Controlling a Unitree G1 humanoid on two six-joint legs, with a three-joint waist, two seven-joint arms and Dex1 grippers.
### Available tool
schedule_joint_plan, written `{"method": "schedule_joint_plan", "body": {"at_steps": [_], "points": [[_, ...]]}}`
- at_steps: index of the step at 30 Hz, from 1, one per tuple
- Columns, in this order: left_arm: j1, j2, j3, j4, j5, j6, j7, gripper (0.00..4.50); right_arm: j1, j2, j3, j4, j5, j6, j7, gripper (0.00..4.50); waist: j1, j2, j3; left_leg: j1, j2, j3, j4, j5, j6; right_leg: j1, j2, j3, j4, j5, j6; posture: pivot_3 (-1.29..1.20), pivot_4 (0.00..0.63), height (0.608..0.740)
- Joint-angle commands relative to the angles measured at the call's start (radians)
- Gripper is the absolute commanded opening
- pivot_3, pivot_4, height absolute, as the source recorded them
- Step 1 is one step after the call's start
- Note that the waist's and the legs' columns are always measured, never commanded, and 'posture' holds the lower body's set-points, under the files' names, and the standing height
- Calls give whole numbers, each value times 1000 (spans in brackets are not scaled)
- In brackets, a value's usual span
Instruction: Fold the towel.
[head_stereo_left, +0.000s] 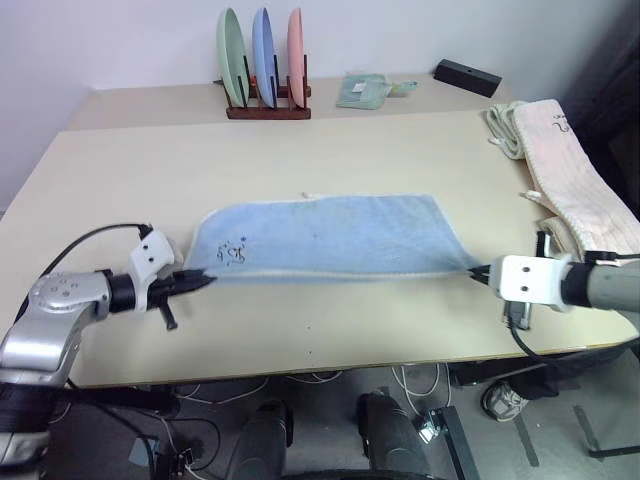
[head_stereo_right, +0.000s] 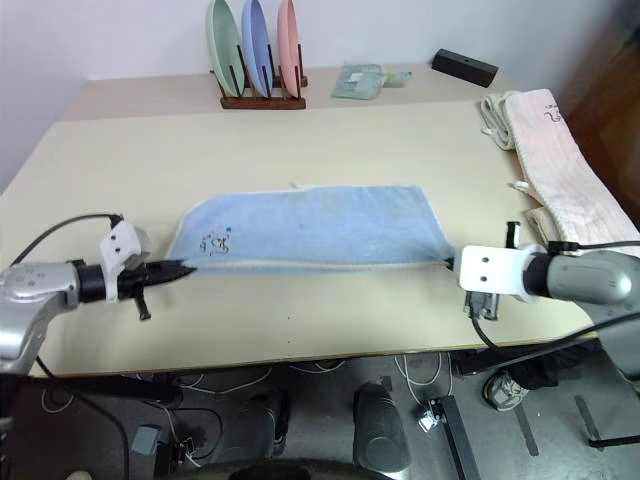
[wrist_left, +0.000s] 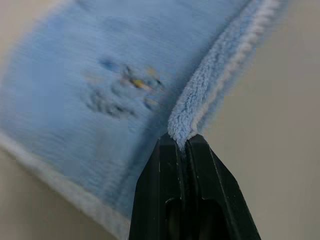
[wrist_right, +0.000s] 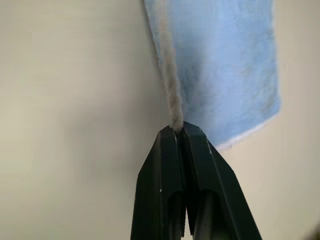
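A pale beige desk (head_stereo_left: 330, 150) fills the frame, white wall behind, and across its middle lies the towel (head_stereo_left: 330, 238), light blue terry, spread out, with a whitish trim along the near edge and one small dark motif at its left end. Left claw (head_stereo_left: 203, 280) at lower left is clamped on the near left corner; right claw (head_stereo_left: 480, 272) at lower right is clamped on the opposite corner. Top centre, three plates (head_stereo_left: 262, 58) stand in one rack; upper right, a cream towel (head_stereo_left: 575, 170) and a pale greenish one.
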Motion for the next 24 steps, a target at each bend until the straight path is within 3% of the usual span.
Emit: {"method": "schedule_joint_plan", "body": {"at_steps": [1,4,8,16,24], "points": [[73,53,73,-116,-50,52,-30,0,39,-22,-97,-97,50,82,54,40,3,0,0,2,0,0,0,-1,1,2,0,0,0,-1,0,0,150,740],[52,44,58,-84,-24,36,-2,0,-20,-19,-61,-70,19,69,31,40,9,0,0,1,0,1,1,-1,1,2,0,0,-1,-2,-3,0,150,740],[-95,-22,4,42,27,-1,68,0,-188,5,54,53,-44,10,-3,40,15,0,0,1,0,1,1,-1,1,1,0,0,-1,-2,-3,0,150,740],[-422,-175,-117,441,185,-149,165,0,-688,193,356,593,-250,-276,-21,40,15,-1,0,0,0,2,-1,-1,2,-1,0,0,-2,0,2,0,150,740],[-523,-221,-132,655,257,-255,212,0,-934,325,473,1061,-381,-541,-107,40,-1,-1,0,-1,-1,3,-2,-2,2,-2,0,0,-1,0,3,0,150,740]]}}
